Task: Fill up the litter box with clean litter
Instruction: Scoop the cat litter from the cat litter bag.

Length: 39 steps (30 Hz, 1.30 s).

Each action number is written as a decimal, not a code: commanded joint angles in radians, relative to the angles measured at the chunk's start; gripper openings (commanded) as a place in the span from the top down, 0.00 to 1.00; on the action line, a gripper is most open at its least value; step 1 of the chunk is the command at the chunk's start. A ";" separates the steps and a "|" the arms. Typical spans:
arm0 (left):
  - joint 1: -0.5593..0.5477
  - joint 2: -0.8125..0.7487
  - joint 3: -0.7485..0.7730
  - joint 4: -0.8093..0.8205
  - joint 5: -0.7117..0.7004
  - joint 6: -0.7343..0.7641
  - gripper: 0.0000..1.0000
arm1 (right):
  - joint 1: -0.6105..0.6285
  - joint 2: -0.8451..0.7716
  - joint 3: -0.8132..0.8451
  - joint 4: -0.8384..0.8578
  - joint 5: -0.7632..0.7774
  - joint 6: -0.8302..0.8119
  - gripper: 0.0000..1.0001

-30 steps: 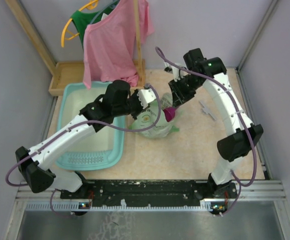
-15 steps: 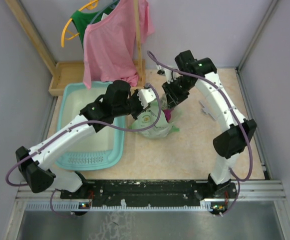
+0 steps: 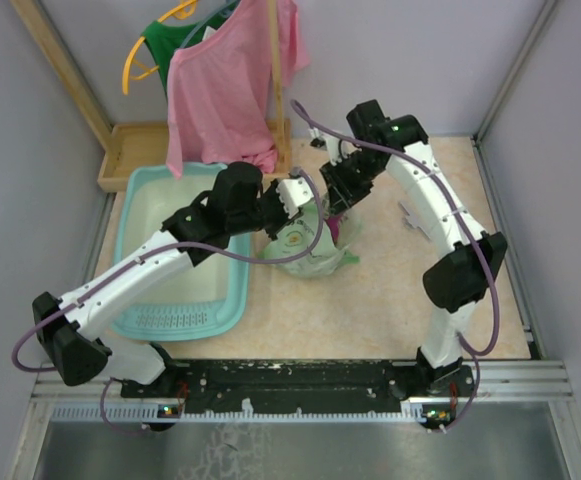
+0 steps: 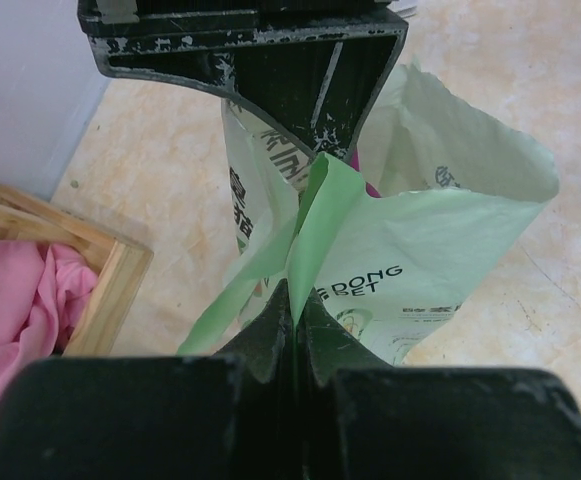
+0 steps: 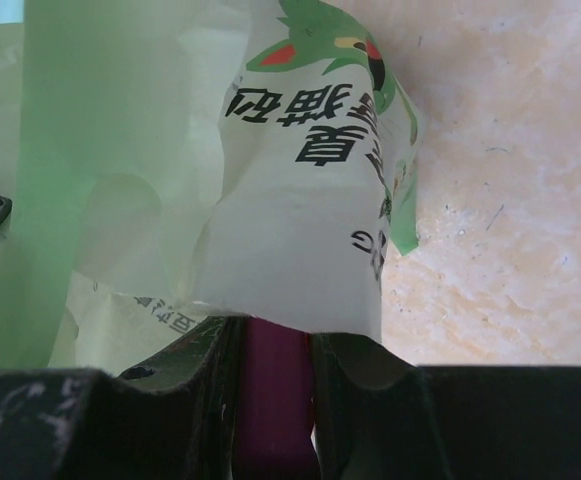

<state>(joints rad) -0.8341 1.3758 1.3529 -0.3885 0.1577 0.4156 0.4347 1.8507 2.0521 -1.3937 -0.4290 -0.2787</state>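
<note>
the left gripper (image 4: 292, 305) is pressed together on a folded edge of the pale green bag (image 4: 440, 250), by which the mouth is held up and open. the right gripper (image 5: 273, 345) is clamped on the handle of the magenta scoop (image 5: 273, 400), which is lowered into that mouth, with the bag's printed wall draped against it. the clean litter cannot be seen in any view and is presumably inside the bag. the litter box (image 3: 180, 320) lies just beside the bag on the tabletop (image 3: 390, 300), and no granules are shown on its whitish base where the left arm does not cover it.

several failures are judged possible. the thin film could be dragged out of the pinch if the scoop catches the wall when raised, and the mouth would then collapse. the bag could also be tipped, and granules spilled onto the tabletop. a loaded scoop must be carried across the gap to the box, where the left arm lies over part of it, so a collision or an early spill is a risk.
</note>
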 commanded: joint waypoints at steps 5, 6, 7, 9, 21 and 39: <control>-0.004 0.010 0.017 0.076 -0.008 -0.002 1.00 | 0.023 0.044 -0.233 0.081 -0.026 -0.044 1.00; -0.004 0.012 0.019 0.076 -0.011 -0.002 1.00 | 0.023 0.039 -0.252 0.091 -0.025 -0.046 1.00; -0.004 0.013 0.022 0.074 -0.013 -0.001 1.00 | 0.023 0.033 -0.268 0.102 -0.025 -0.047 1.00; -0.003 0.022 0.029 0.074 -0.018 -0.001 1.00 | 0.022 0.027 -0.294 0.122 -0.026 -0.048 1.00; -0.003 0.060 0.072 0.053 -0.036 -0.002 1.00 | 0.020 0.070 -0.358 0.170 -0.089 -0.046 1.00; -0.003 0.004 0.064 0.025 -0.147 -0.011 1.00 | -0.047 0.097 -0.241 -0.048 -0.409 -0.119 1.00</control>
<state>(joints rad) -0.8356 1.4242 1.3949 -0.3885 0.0521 0.4152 0.3351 1.8565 1.8584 -1.2278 -0.7086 -0.3756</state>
